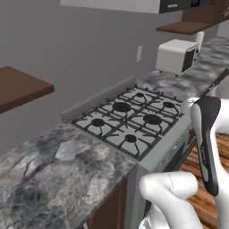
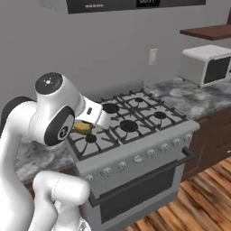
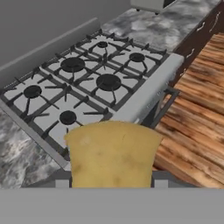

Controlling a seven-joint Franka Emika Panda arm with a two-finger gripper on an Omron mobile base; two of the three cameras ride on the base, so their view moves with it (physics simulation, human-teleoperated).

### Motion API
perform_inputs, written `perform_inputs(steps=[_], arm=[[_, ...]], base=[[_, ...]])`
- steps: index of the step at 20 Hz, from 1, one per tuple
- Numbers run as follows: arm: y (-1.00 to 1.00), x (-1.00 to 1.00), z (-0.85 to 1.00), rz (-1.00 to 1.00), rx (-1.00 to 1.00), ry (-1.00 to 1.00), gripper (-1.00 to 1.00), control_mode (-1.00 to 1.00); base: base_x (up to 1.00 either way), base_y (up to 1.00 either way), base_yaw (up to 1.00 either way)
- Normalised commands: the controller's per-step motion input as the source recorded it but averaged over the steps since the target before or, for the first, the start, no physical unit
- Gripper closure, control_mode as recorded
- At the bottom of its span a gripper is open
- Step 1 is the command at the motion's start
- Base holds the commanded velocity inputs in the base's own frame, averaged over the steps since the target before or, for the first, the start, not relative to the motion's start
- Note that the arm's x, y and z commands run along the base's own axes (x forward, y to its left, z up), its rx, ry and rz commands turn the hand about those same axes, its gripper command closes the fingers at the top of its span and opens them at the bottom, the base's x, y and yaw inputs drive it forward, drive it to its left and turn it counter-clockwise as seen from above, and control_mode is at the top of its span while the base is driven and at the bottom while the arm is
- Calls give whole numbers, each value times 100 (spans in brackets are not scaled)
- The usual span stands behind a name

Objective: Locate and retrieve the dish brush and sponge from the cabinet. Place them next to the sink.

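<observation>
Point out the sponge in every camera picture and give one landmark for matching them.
Left base view: the sponge is not in this picture.
Right base view: sponge at centre left, peeking out under the arm's white wrist, over the stove's front left corner.
Hand view: sponge at bottom centre, held in the gripper.
Shared landmark: the stove.

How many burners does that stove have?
6 on the stove: back row; middle row; front row. None seems hidden.
</observation>
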Motion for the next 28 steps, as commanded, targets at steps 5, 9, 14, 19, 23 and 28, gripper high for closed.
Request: perform_inputs(steps=[5, 9, 14, 19, 23, 28], arm=[[0, 0, 0, 0, 0, 0, 100, 100], [0, 0, 0, 0, 0, 0, 100, 100], [0, 0, 0, 0, 0, 0, 100, 100], [0, 0, 0, 0, 0, 0, 100, 100], [0, 0, 0, 0, 0, 0, 100, 100], [0, 0, 0, 0, 0, 0, 100, 100]], base=[[0, 0, -45], [0, -35, -39], [0, -67, -31], [0, -42, -35], [0, -5, -46], [0, -6, -46]])
